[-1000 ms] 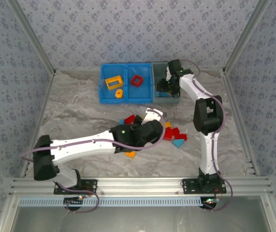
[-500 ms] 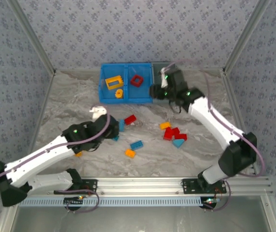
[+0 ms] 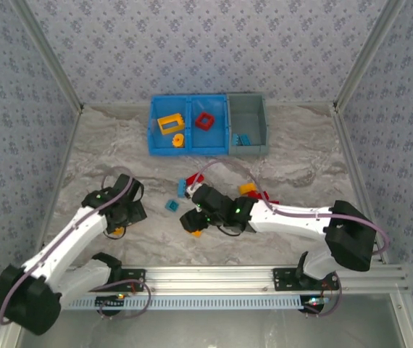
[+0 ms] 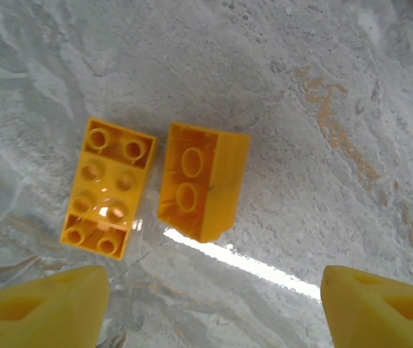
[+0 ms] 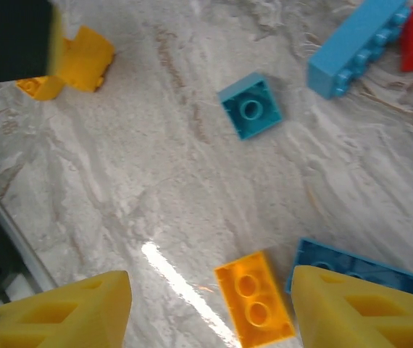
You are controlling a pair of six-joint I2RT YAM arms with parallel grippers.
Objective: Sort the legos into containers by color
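Far left on the counter (image 3: 83,145): left pincer (image 4: 210,319) spread open and empty over two yellow legos, a studs-up brick (image 4: 109,188) just beside an overturned brick (image 4: 203,181). Probably light, rigid, glossy and a little slippery (hard plastic); best pinched across the flat long sides, not the studs.

Centre: right pincer (image 5: 210,312) also open and empty above an orange brick (image 5: 253,297), with blue bricks (image 5: 355,47) nearby.

Behind: the containers (image 3: 151,130), with yellow pieces in the left bin, a red frame in the middle and blue in the grey. No readable brand or lettering.
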